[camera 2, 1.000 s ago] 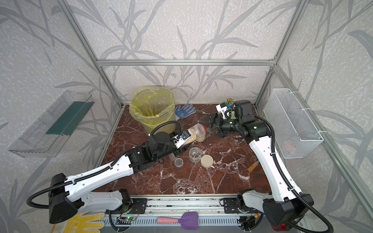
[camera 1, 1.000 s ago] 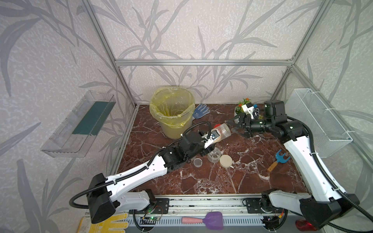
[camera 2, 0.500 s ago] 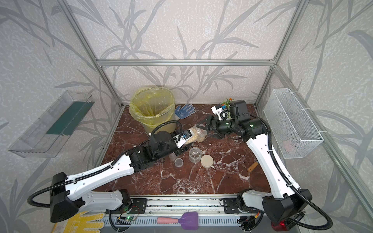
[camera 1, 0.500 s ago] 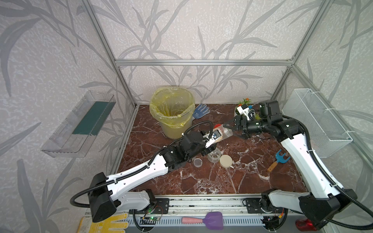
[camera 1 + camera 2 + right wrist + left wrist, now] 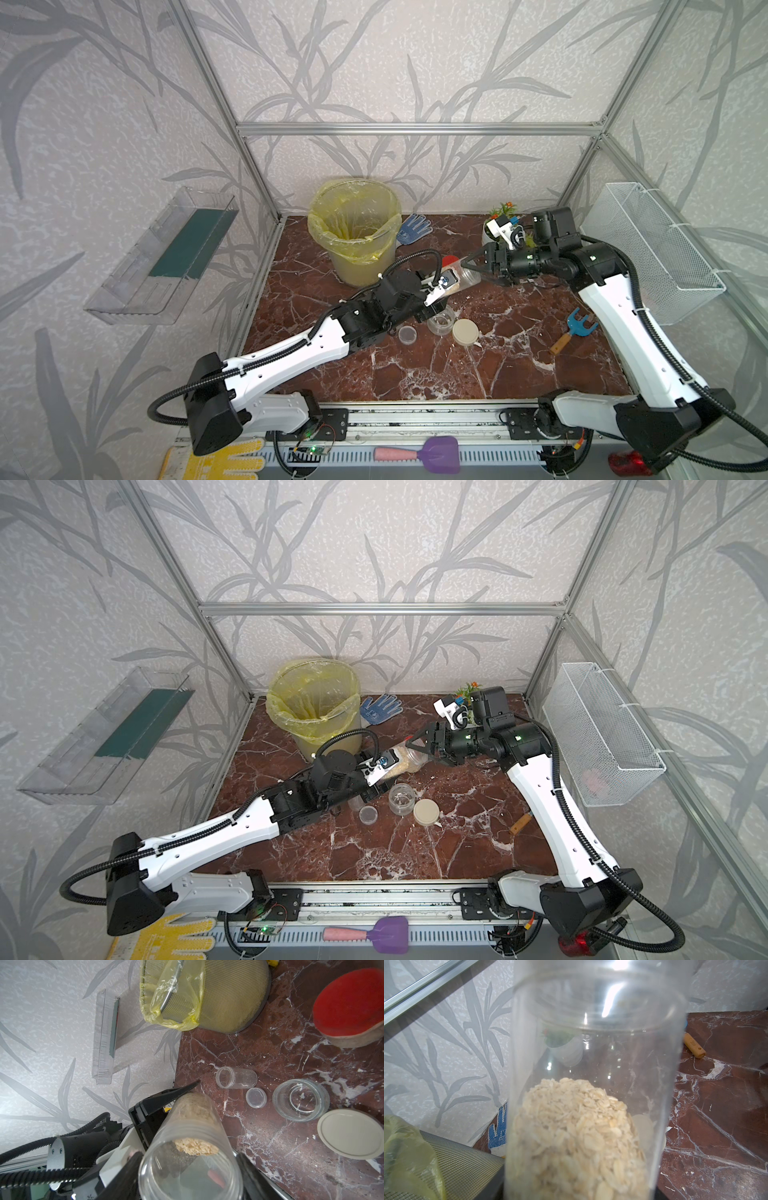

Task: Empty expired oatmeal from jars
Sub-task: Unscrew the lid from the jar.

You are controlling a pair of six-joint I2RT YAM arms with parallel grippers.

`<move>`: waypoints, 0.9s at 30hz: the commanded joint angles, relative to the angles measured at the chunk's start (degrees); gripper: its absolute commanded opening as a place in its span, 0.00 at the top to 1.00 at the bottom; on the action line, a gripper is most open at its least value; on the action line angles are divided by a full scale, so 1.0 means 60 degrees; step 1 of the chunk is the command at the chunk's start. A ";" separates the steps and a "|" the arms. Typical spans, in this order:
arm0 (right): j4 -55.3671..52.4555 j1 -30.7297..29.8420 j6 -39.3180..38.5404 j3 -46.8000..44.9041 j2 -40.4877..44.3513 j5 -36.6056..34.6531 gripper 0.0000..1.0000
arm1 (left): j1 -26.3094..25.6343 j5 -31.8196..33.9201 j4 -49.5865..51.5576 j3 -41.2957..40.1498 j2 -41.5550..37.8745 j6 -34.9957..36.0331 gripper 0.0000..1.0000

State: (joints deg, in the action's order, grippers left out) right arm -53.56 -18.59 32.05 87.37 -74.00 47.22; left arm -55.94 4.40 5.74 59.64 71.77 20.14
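The tabletop (image 5: 415,374) looks like glossy, polished red-brown marble. The slim jar (image 5: 591,1022) is clear, smooth plastic, and its oatmeal (image 5: 577,1136) is dry, matt and flaky. The far bucket (image 5: 228,1001) is fine metal mesh lined with thin, crinkled yellow film. The glove (image 5: 413,227) is knitted cloth.

A wallpapered booth with a marble floor.
Pale grey wallpaper (image 5: 415,62) with darker leaf sprays covers the walls, edged by aluminium bars (image 5: 415,129). The floor (image 5: 436,374) is red-brown marble with white veins. A clear plastic shelf (image 5: 162,257) hangs on the wall at 9 o'clock, a white wire basket (image 5: 652,253) at 3 o'clock. Light is soft and even.
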 commanded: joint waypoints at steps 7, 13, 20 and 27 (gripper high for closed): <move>-0.1791 -0.0598 -0.7255 0.1266 -0.0386 0.1883 0.83 | 0.0051 -0.3225 -0.0666 -0.0026 -0.0604 -0.1550 0.97; -0.3461 -0.0919 -1.2040 0.1329 -0.0471 0.1184 0.80 | 0.0066 -0.3835 -0.0468 0.0080 -0.0636 -0.1622 0.99; -0.5262 -0.0902 -1.3721 0.2557 -0.1466 0.0686 0.74 | 0.0117 -0.3441 -0.0318 0.0082 -0.0798 -0.1420 1.00; -0.4591 -0.0908 -1.3815 0.2226 -0.1154 0.0682 0.44 | 0.0227 -0.3127 -0.0212 0.0065 -0.0872 -0.1350 1.00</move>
State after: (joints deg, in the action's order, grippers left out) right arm -80.05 -23.05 -45.15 102.13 -81.82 50.98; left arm -54.94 -14.52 11.94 58.98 68.79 11.60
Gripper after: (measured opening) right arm 0.652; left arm 0.622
